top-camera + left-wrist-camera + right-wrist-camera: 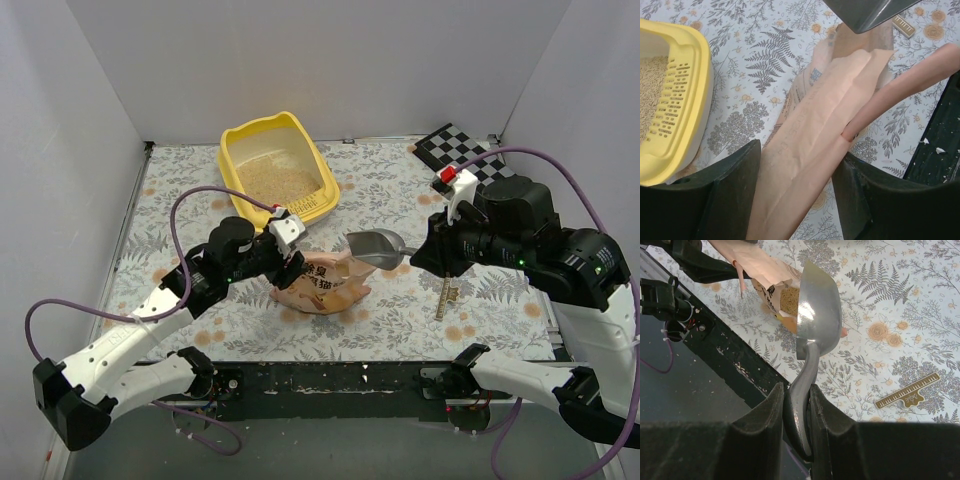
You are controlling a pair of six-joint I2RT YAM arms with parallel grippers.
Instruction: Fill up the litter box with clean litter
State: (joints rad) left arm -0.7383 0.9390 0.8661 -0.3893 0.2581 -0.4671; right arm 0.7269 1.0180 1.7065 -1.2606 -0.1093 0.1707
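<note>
The yellow litter box [322,170] stands at the back centre, with pale beige clean litter [282,183] covering its floor. In the left wrist view its slotted ledge [675,107] is at the left, with litter [650,90] behind it. My left gripper [290,255] [797,155] is partly open around the orange-pink bag [322,283] [810,135]. My right gripper [425,250] [796,390] is shut on the handle of the silver scoop [375,245] [817,310]. The scoop's bowl is at the bag's open mouth, where litter [789,300] shows inside.
A black-and-white checkered board [465,150] lies at the back right. A small ruler-like tag [446,297] [907,390] lies on the floral tablecloth right of the bag. White walls close three sides. The black table edge [725,347] runs along the front.
</note>
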